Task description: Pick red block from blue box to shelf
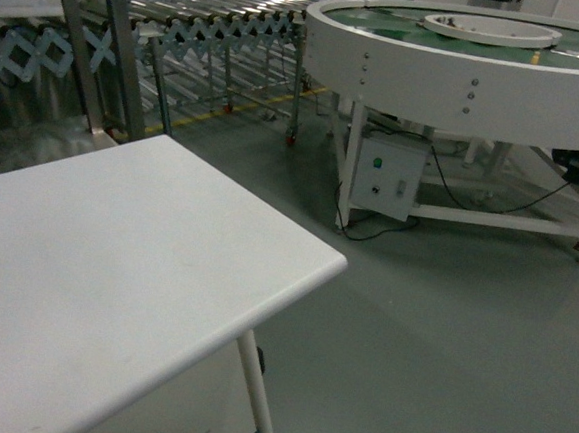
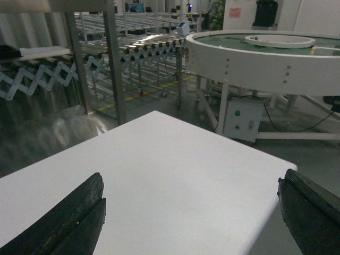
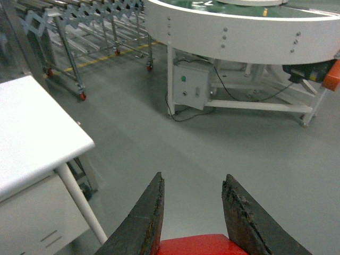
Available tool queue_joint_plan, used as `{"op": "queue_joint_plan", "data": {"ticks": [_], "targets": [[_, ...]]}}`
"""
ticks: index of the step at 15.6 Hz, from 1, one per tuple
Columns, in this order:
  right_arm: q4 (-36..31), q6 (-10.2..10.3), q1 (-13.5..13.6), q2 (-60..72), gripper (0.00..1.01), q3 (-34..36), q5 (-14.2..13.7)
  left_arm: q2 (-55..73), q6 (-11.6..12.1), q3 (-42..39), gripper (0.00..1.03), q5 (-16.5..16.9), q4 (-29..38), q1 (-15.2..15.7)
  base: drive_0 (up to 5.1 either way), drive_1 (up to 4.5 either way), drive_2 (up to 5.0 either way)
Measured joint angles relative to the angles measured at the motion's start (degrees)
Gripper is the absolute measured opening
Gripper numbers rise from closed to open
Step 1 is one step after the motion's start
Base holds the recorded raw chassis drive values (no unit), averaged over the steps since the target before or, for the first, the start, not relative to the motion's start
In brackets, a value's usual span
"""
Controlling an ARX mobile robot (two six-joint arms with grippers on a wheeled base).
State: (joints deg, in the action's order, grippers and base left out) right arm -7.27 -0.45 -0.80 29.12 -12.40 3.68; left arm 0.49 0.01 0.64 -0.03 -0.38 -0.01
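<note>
The red block (image 3: pixel 199 245) is wedged deep between the two dark fingers of my right gripper (image 3: pixel 193 178), which is shut on it and hangs above the grey floor to the right of the white table. Only the block's top face shows at the bottom edge of the right wrist view. My left gripper (image 2: pixel 191 186) is wide open above the white tabletop (image 2: pixel 175 170) with nothing between its fingers. The shelf's shiny steel uprights (image 1: pixel 112 52) (image 2: pixel 114 64) stand behind the table's far left. The blue box is out of view. Neither gripper shows in the head view.
The white table (image 1: pixel 115 263) fills the lower left, its rounded corner (image 3: pixel 87 141) and thin leg (image 3: pixel 79 202) close to my right gripper. A big round white conveyor (image 1: pixel 461 80) with a control box (image 1: pixel 385 174) stands ahead to the right. An extendable roller conveyor (image 1: pixel 225 21) runs behind.
</note>
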Motion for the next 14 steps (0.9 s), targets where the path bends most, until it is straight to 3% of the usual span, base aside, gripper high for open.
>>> {"op": "queue_joint_plan", "data": {"ticks": [14], "targets": [[0.20, 0.00, -0.02, 0.00, 0.27, 0.00, 0.00, 0.00, 0.00, 0.02, 0.98, 0.00, 0.22, 0.00, 3.2, -3.62, -3.6]]}}
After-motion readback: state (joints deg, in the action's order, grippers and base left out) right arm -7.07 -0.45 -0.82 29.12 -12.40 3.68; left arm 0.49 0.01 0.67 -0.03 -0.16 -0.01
